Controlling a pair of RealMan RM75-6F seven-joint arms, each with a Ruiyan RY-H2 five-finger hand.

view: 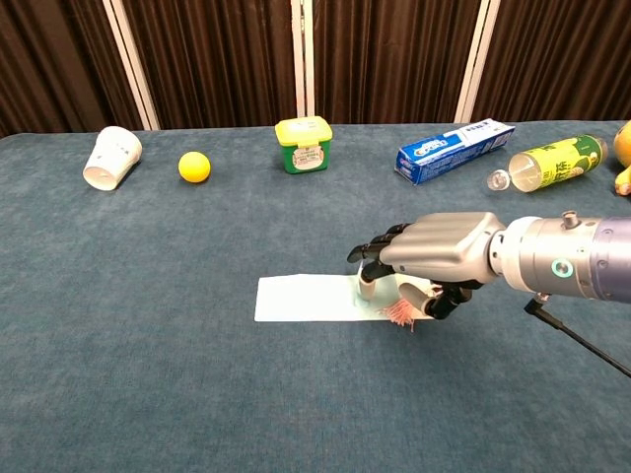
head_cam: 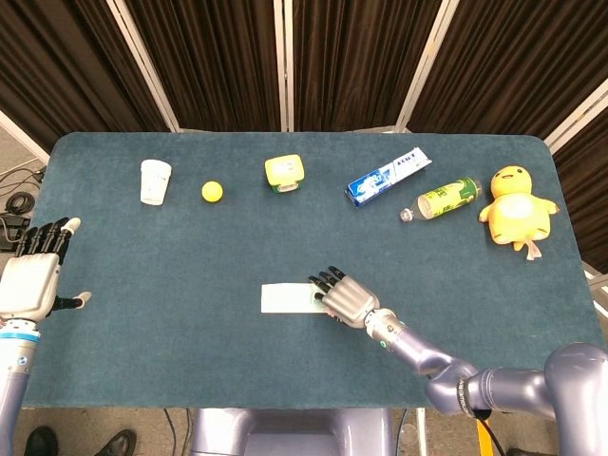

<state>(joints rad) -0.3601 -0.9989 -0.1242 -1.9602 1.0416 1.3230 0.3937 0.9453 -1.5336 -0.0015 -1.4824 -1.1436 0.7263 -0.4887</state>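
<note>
The right hand (view: 424,261) sits low over the right end of a pale green flat packet (view: 311,298) that lies flat on the blue table (view: 148,374). Its fingers (view: 367,281) curl down and touch the packet, and the thumb tucks under near a small pink bit at the packet's edge. I cannot tell if it really grips the packet. Most of the packet sticks out past the fingertips.

The left hand (head_cam: 30,275) is far off at the table's side, fingers spread, holding nothing.

Far beyond the right hand lie a white paper cup (view: 111,157), a yellow ball (view: 194,167), a green tub (view: 304,144), a toothpaste box (view: 455,151), a green bottle (view: 552,163) and a yellow duck toy (head_cam: 516,208)
</note>
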